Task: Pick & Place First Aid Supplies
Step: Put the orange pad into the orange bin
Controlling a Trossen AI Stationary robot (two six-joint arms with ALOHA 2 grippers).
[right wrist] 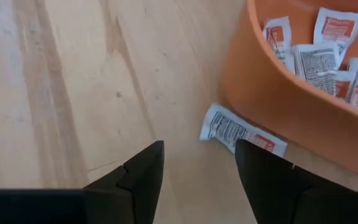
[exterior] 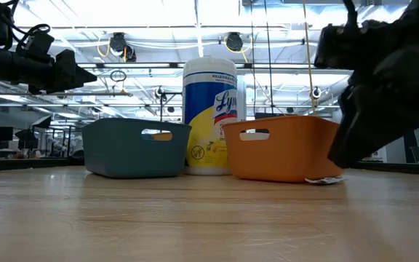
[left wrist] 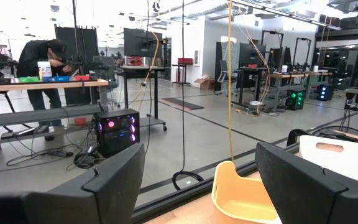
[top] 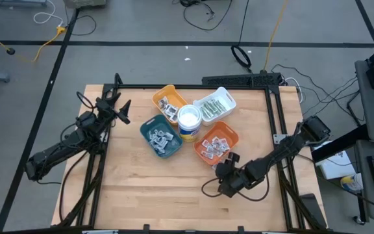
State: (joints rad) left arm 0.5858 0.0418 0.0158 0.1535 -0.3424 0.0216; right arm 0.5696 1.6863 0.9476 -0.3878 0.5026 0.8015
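A white packet with a red mark (right wrist: 241,132) lies flat on the wooden table, against the outer wall of the orange tray (right wrist: 272,93); the low view shows the packet (exterior: 324,180) at the tray's foot. More such packets (right wrist: 328,50) lie inside the tray. My right gripper (right wrist: 197,168) hangs open just above the table beside the loose packet, slanting down, with nothing between its fingers. In the high view my right gripper (top: 229,162) is at the orange tray's (top: 232,133) near side. My left gripper (top: 123,107) waits open, raised at the table's far left.
A teal tray (top: 161,136), a yellow tray (top: 169,101) and a white tray (top: 214,106), each with packets, stand around a white round tub (top: 189,122) mid-table. Bare wood lies toward the near edge. A person bends over a bench in the room (left wrist: 45,59).
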